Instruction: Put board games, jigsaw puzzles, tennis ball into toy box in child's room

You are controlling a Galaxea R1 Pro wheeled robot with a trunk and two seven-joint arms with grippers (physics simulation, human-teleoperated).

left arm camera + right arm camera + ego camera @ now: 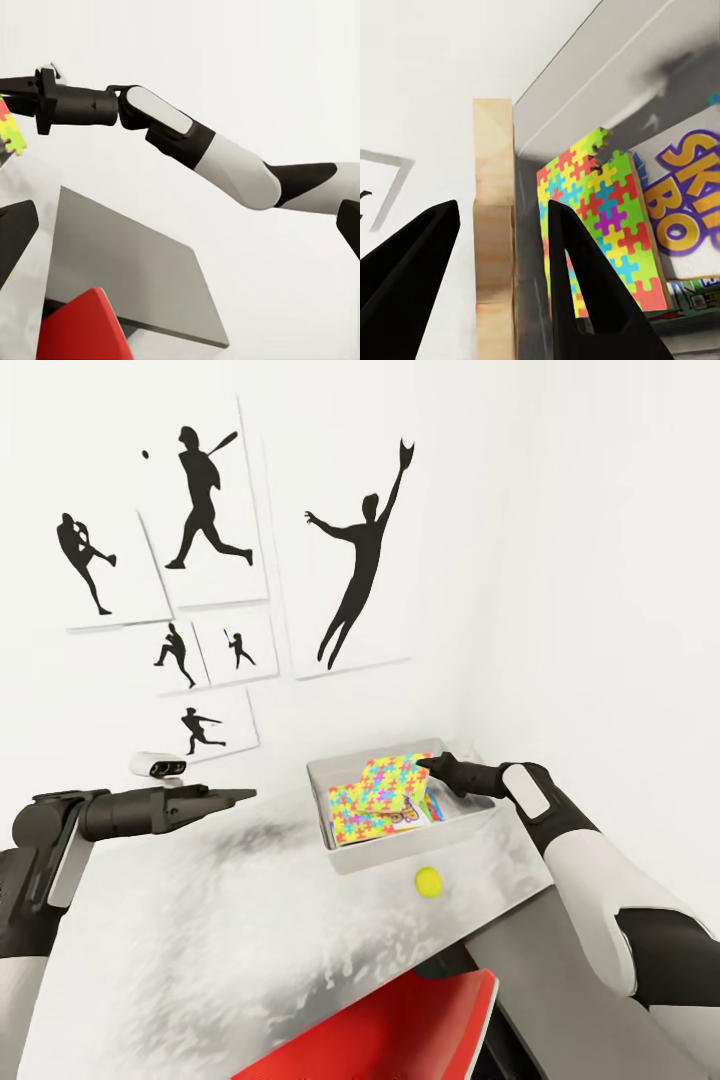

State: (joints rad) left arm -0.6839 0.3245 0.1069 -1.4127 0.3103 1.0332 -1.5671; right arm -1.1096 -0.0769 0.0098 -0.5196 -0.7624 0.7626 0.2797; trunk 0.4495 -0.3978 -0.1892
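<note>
The light-grey toy box (345, 855) stands on the table (200, 940) against the wall. Bright jigsaw puzzles (372, 810) lie in it, one tilted up (600, 225) on top of a white board game with big yellow letters (690, 199). My right gripper (425, 765) hovers over the box's far side, at the raised puzzle's upper corner. It is open, and the puzzle stands edge-on between the two fingers. The yellow-green tennis ball (428, 881) rests on the table just in front of the box. My left gripper (245, 793) hangs over the table left of the box, holding nothing.
A red chair (400, 1030) is tucked under the table's near edge. The lower dark grey cabinet top (570, 980) runs along the right, under my right arm (225, 165). Silhouette posters (350, 550) cover the wall behind. A small white device (160, 765) sits at the table's far left.
</note>
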